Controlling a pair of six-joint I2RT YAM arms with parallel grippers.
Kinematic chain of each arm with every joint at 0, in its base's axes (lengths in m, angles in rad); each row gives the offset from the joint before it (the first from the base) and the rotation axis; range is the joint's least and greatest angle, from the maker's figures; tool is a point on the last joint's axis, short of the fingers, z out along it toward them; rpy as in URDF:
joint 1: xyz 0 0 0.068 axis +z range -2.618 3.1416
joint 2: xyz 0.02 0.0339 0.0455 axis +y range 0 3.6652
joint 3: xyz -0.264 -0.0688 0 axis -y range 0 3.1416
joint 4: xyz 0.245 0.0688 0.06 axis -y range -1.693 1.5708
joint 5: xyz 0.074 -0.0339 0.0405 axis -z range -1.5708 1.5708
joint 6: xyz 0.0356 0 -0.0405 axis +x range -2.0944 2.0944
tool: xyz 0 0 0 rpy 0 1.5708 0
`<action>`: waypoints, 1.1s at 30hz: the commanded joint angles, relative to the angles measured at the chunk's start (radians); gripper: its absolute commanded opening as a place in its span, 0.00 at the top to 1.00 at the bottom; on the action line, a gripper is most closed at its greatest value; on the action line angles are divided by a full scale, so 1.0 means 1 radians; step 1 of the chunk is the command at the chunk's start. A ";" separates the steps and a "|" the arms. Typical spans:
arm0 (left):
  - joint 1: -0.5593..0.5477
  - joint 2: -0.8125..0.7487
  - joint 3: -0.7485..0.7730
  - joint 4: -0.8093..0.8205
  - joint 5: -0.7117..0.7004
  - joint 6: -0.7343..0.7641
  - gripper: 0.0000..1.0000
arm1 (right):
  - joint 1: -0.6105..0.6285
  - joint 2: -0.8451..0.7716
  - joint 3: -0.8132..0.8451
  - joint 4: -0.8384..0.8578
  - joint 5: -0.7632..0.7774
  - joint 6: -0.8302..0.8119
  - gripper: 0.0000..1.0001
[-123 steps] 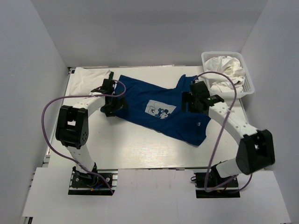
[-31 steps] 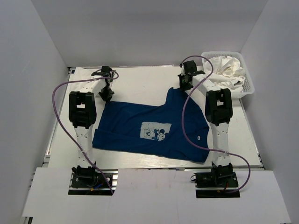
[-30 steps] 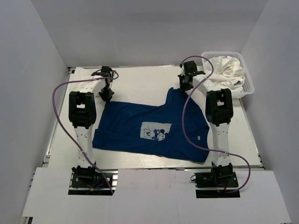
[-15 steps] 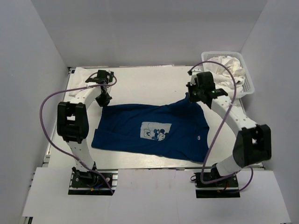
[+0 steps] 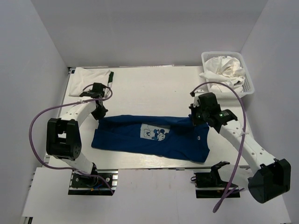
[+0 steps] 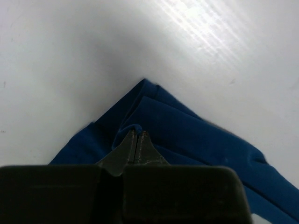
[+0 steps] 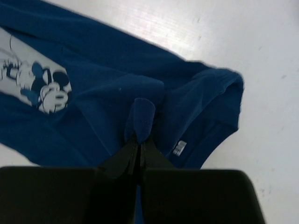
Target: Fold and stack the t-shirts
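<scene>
A royal-blue t-shirt (image 5: 154, 140) with a pale cartoon-mouse print (image 5: 153, 133) lies across the near half of the table, its far edge folded toward me. My left gripper (image 5: 99, 113) is shut on the shirt's far left corner; in the left wrist view a small fold of blue cloth (image 6: 134, 128) sits pinched in the left gripper (image 6: 137, 134). My right gripper (image 5: 200, 120) is shut on the far right edge; the right wrist view shows a loop of blue cloth (image 7: 141, 116) standing up from the right gripper (image 7: 139, 139). A white t-shirt (image 5: 91, 75) lies at the far left corner. More white t-shirts (image 5: 225, 69) fill the basket.
A white plastic lattice basket (image 5: 251, 86) stands at the far right corner of the table. The purple cables loop off both arms. White walls close in the table on three sides.
Both grippers have pulled the shirt's far edge toward the near side, from the table's back to its middle. The shirt now shows as a narrower band.
</scene>
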 commanded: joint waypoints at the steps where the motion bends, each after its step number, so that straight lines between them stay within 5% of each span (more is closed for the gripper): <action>1: 0.001 -0.065 -0.045 -0.025 -0.052 -0.057 1.00 | 0.035 -0.058 -0.042 -0.113 -0.024 0.085 1.00; 5: 0.011 -0.065 -0.081 -0.078 -0.070 -0.122 0.99 | 0.089 -0.080 -0.038 -0.158 -0.138 0.146 0.91; 8: 0.020 -0.056 -0.072 -0.156 -0.090 -0.158 0.75 | 0.123 -0.060 -0.059 -0.213 -0.214 0.218 0.79; 10: 0.021 -0.067 -0.059 -0.232 -0.113 -0.170 0.45 | 0.135 -0.078 -0.113 -0.289 -0.235 0.307 0.72; 11: 0.021 -0.079 -0.040 -0.263 -0.127 -0.181 0.12 | 0.143 -0.110 -0.124 -0.311 -0.238 0.354 0.72; 12: 0.021 -0.079 -0.029 -0.294 -0.141 -0.181 0.00 | 0.144 -0.152 -0.159 -0.330 -0.240 0.406 0.58; 15: 0.021 -0.114 0.006 -0.395 -0.141 -0.192 0.00 | 0.146 -0.239 -0.165 -0.411 -0.205 0.476 0.10; 21: 0.021 -0.185 0.016 -0.300 -0.067 -0.147 0.00 | 0.147 -0.260 -0.084 -0.301 -0.163 0.424 0.10; 24: 0.001 -0.171 0.030 -0.239 -0.017 -0.106 0.00 | 0.147 -0.145 -0.062 -0.214 -0.143 0.367 0.10; 29: 0.001 -0.075 0.010 -0.211 0.035 -0.106 0.00 | 0.144 -0.002 -0.072 -0.045 0.151 0.301 0.10; 33: 0.001 -0.056 -0.032 -0.191 0.072 -0.106 0.03 | 0.146 0.104 -0.085 0.014 0.107 0.215 0.10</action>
